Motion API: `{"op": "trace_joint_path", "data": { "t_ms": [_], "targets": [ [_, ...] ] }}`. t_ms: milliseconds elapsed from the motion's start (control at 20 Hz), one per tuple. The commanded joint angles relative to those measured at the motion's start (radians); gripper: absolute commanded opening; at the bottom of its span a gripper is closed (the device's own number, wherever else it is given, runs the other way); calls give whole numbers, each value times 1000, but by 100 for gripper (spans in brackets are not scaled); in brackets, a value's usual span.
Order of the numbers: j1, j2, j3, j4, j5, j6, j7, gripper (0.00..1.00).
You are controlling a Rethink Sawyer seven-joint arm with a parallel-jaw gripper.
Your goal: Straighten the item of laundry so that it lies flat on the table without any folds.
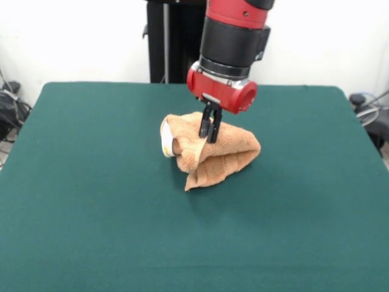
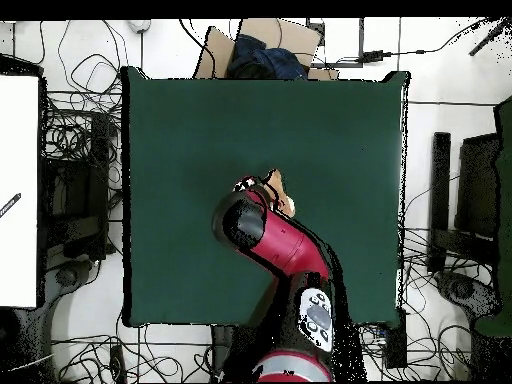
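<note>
The orange-tan towel [image 1: 213,153] lies crumpled in a folded heap near the middle of the dark green table [image 1: 91,201]. A white tag or edge shows at its left end. My gripper [image 1: 209,135] hangs from the red and black arm straight over the heap, its black fingers close together and pinching the top fold of the towel. In the overhead view the arm covers most of the towel [image 2: 277,190]; only a small tan part shows beside the gripper [image 2: 252,187].
Cables, boxes and equipment lie on the floor around the table [image 2: 200,120]. A cardboard box [image 2: 262,45] stands past the table's far edge in the overhead view. The robot's pedestal stands behind the table in the front view.
</note>
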Motion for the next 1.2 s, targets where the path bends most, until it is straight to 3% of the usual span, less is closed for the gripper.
{"op": "trace_joint_path", "data": {
  "t_ms": [50,900,1200],
  "targets": [
    [4,-50,63,81,47,51,252,0],
    [103,-92,7,121,118,87,304,0],
    [139,-92,-63,73,127,191,297,0]
  ]
}}
